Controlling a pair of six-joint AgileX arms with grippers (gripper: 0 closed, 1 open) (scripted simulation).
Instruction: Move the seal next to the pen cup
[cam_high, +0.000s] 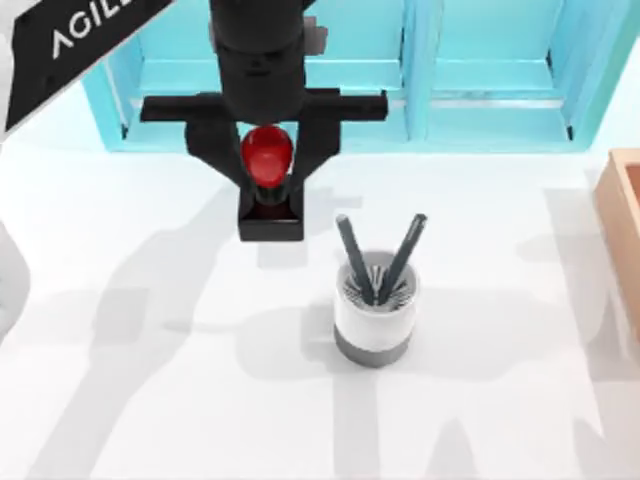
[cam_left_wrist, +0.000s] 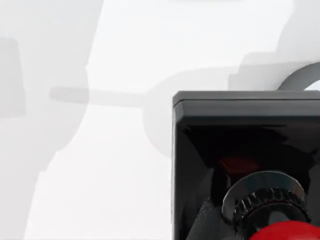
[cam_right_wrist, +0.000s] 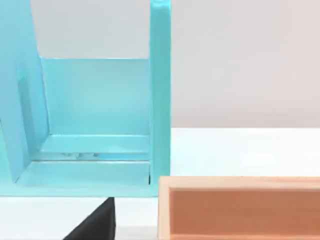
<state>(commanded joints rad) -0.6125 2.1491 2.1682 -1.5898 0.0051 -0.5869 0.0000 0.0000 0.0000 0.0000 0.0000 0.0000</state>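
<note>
Colours you have on the white counter (cam_high: 150, 400)

You see the seal (cam_high: 268, 190) with a glossy red knob on a black square base, the black left claw (cam_high: 268, 185), the pen cup (cam_high: 375, 318) white with a grey bottom band and two dark grey pens, a turquoise shelf (cam_high: 480, 80), and a tan wooden box (cam_high: 622, 230).

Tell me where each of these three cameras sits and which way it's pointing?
Top view: above the table, looking down; left gripper around the seal, beside the pen cup.
Left wrist view: on the left arm, looking at the seal.
Right wrist view: on the right arm, facing the blue shelf and wooden box.
Top and left wrist views share the seal.
</note>
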